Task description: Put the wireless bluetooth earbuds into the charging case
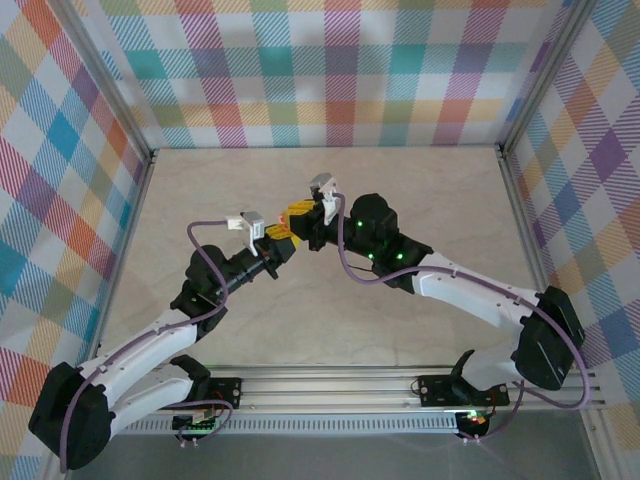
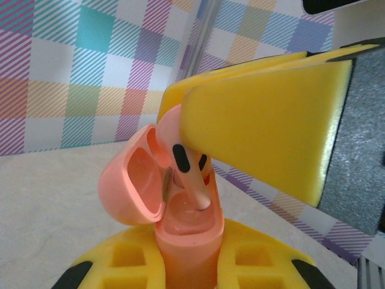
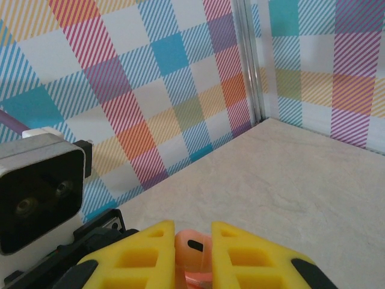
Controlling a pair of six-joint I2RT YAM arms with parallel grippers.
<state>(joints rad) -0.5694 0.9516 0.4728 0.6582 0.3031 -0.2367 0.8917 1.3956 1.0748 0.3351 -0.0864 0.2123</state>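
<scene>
My two grippers meet above the middle of the table. The left gripper [image 1: 274, 240] [image 2: 189, 256] is shut on a pinkish-orange charging case [image 2: 189, 238]. The case stands upright between the yellow fingers, and its lid [image 2: 129, 183] hangs open to the left. The right gripper [image 1: 300, 215] [image 3: 192, 236] is shut on a pinkish-orange earbud [image 2: 191, 174] [image 3: 194, 250]. It holds the earbud from above the case, stem down, with the stem tip inside the case's well. The earbud's head is partly hidden by the right gripper's yellow fingers [image 2: 258, 132].
Plaid walls with aluminium corner posts [image 3: 248, 66] enclose the beige table [image 1: 440, 200]. The left wrist's camera housing [image 3: 37, 192] sits close to the right gripper. A rail [image 1: 330, 385] runs along the near edge by the arm bases.
</scene>
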